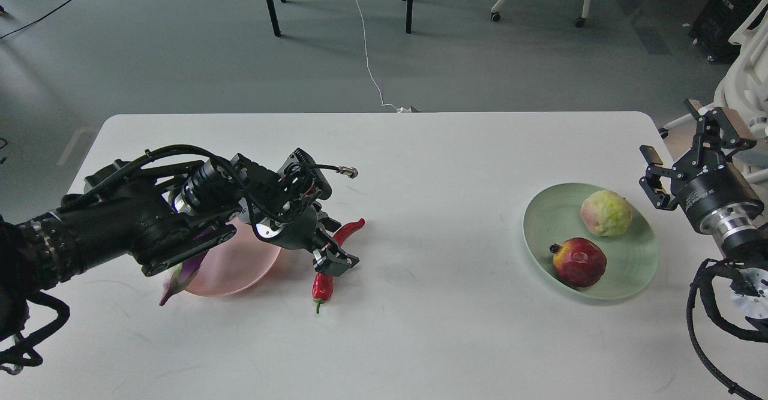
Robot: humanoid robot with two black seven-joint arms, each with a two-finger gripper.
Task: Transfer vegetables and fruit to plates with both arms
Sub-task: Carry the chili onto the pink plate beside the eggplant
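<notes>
My left gripper is down over the middle of the red chili pepper, which lies on the table just right of the pink plate. Its fingers are dark and stand apart. The purple eggplant lies across the pink plate's left rim, mostly hidden under my left arm, with its tip on the table. The pomegranate and the pale green-yellow fruit sit on the green plate. My right gripper is open and empty, just right of that plate.
The white table's far edge runs across the middle of the view. Beyond it are grey floor, chair legs and a white cable. My right arm's cable loop hangs at the table's right edge.
</notes>
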